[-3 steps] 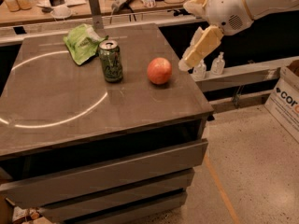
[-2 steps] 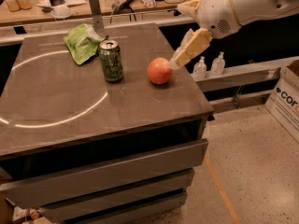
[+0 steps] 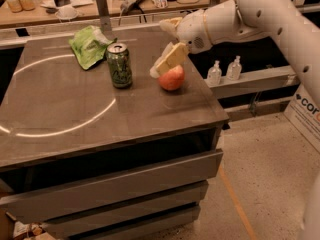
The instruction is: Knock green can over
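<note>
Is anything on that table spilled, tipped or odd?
Nothing stands out. The dark green metal can stands upright, the round red apple sits beside it, a crumpled light green plastic bag lies behind, and the claw hangs just over the apple.

Single view only (nothing to overlap with). Shot from high up at the front of the grey table, angled down and facing the cluttered workbench behind. Mid range, with full tabletop, drawers and floor in frame. With arm entering from upper right, gripper at upper centre, just above the apple, near the green can.
</note>
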Controlling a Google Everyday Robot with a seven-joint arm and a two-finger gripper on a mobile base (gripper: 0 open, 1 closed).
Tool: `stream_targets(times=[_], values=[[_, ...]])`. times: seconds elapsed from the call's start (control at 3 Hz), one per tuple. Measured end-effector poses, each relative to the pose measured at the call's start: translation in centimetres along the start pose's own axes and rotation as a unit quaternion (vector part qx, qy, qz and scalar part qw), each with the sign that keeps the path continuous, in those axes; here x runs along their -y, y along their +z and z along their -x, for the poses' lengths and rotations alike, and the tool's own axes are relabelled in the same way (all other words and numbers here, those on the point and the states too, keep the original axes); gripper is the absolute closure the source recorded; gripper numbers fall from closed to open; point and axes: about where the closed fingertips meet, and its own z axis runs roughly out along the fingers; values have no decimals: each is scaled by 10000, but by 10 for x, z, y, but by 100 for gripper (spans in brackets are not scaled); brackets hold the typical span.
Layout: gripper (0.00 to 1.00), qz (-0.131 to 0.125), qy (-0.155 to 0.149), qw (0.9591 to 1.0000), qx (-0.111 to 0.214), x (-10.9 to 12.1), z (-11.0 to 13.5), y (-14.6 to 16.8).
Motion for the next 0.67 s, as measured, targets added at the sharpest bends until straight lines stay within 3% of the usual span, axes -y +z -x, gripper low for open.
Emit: stream_targets(times=[0.67], values=[[0,529,283,9982,26,3,-24,68]])
